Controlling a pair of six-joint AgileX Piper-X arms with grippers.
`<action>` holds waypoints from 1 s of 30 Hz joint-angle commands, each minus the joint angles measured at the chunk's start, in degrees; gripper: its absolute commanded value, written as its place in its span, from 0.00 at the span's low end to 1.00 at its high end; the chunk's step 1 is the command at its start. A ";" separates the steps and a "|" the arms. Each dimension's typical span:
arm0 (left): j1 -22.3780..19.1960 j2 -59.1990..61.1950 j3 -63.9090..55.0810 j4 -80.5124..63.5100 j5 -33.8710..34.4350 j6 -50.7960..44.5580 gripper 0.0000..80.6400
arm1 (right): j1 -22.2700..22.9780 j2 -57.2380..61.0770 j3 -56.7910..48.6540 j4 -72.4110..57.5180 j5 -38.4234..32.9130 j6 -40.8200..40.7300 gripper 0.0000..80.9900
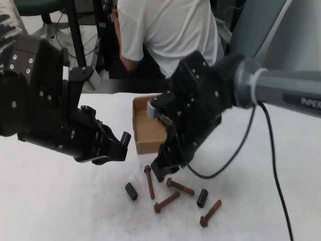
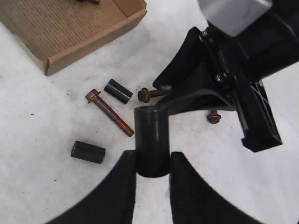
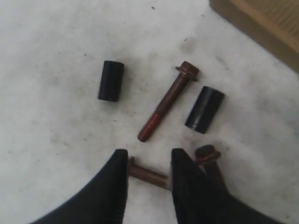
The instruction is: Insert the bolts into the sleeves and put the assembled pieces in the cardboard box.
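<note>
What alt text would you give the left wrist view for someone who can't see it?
The left gripper clamps a black sleeve between its fingers. On the white bench beyond lie a bolt and two loose sleeves, near the box; the other arm hangs over more bolts.

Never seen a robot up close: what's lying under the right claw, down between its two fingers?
A rusty bolt lies across the gap of the open right gripper. One finger covers its end. A bolt head peeks out beside that finger; its shank is mostly hidden.
</note>
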 commanded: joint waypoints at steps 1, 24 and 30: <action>0.14 -1.14 -0.37 -0.01 0.36 0.41 0.00 | 1.07 2.18 -6.88 8.39 6.44 -6.11 0.37; 0.19 -5.43 -0.37 2.78 0.36 0.57 0.00 | 5.13 12.59 -19.03 17.61 12.45 4.35 0.37; 0.19 -5.43 -0.37 4.68 0.46 1.86 0.00 | 5.13 14.14 -20.94 13.97 12.44 12.33 0.37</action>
